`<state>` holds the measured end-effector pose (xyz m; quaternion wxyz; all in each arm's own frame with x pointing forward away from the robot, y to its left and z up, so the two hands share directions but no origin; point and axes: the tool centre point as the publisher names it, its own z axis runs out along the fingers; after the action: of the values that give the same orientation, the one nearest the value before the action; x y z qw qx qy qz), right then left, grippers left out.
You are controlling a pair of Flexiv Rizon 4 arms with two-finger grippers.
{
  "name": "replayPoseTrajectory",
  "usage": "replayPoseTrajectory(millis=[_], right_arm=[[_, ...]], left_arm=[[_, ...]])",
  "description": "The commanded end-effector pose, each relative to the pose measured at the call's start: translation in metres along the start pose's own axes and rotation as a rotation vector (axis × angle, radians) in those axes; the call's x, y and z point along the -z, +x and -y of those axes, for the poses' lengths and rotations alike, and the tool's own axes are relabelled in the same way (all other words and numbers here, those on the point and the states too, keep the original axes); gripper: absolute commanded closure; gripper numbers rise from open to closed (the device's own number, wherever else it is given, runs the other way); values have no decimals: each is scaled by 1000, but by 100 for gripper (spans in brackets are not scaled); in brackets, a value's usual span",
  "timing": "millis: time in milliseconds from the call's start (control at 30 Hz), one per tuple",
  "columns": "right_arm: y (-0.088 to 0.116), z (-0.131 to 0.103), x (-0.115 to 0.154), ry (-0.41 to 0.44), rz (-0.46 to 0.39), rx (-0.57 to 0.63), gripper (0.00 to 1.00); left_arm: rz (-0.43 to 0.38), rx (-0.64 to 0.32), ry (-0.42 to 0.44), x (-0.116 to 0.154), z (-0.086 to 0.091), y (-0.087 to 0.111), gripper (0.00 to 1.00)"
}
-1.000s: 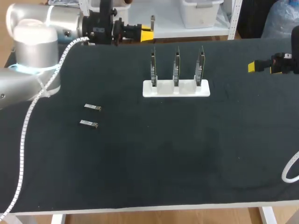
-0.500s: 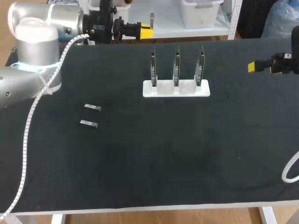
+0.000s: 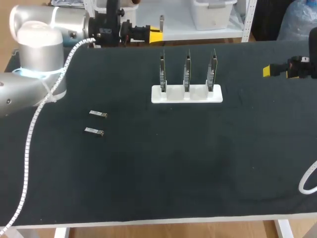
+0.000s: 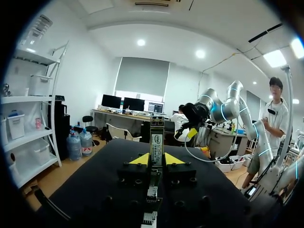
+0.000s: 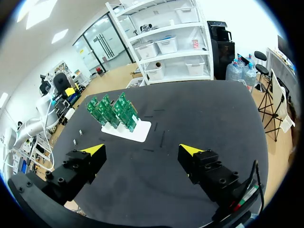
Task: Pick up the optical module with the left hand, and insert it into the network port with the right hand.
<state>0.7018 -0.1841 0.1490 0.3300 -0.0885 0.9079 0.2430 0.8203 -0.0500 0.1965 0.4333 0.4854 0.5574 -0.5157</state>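
- Optical module [image 4: 156,142] pinched between left gripper [image 3: 155,34] tips at the table's far-left edge, long axis upright, seemingly crosswise to the fingers.
- Right gripper [image 5: 142,154] spread, empty, well apart beyond board rack [image 3: 186,94]; handover likely next.

A robotics and electronics lab, judging by the work surface. A table [image 3: 173,178] covered in black cloth carries a white rack [image 3: 186,95] holding three green circuit boards [image 5: 111,111] upright on edge. A small metal optical module [image 3: 98,114] and a second optical module [image 3: 93,131] lie loose towards the left. A silver left arm [image 3: 37,44] trailing a white coiled cable [image 3: 27,148] and a silver right arm with a dark gripper come in from opposite sides.
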Motion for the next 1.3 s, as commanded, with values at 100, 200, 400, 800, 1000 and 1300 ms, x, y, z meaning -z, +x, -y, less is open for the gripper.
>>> replayPoseTrajectory(millis=[100, 200, 400, 800, 1000, 1300], right_arm=[[1, -1, 2, 3, 0, 0, 0], [1, -1, 2, 3, 0, 0, 0], [1, -1, 2, 3, 0, 0, 0], [1, -1, 2, 3, 0, 0, 0], [1, -1, 2, 3, 0, 0, 0], [1, -1, 2, 3, 0, 0, 0]], left_arm=[[4, 3, -23, 2, 6, 3, 100], [3, 4, -25, 3, 8, 4, 100], [-3, 10, -24, 4, 11, 7, 100], [-7, 23, -16, 0, 16, 10, 100], [-7, 25, -17, -2, 16, 10, 100], [-20, 26, -20, -5, 15, 12, 100]])
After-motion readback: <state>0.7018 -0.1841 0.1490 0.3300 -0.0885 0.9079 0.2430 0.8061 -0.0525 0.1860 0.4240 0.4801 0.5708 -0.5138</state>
